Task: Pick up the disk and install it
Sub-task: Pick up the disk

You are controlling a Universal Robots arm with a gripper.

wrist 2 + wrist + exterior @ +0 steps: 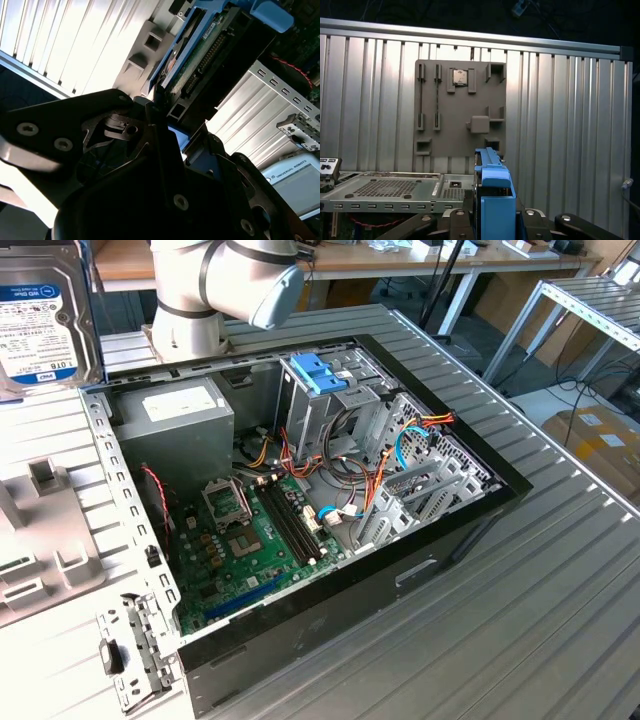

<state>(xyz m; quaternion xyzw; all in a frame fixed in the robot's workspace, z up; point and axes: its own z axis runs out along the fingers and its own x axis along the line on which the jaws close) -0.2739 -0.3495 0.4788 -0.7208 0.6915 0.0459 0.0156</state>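
- Shows gripper (494, 224) clamped on disk (493, 187), blue rail edge-on between the 2 jaws.
- Places disk outside open computer case (330, 625), at the exterior view's left.

The disk (40, 325) stood upright at the exterior view's far left, its white-and-blue label facing out. The wrist views caught it edge-on (bright blue rail (492, 195), green circuit board (200, 54)), clamped in the gripper (492, 222).
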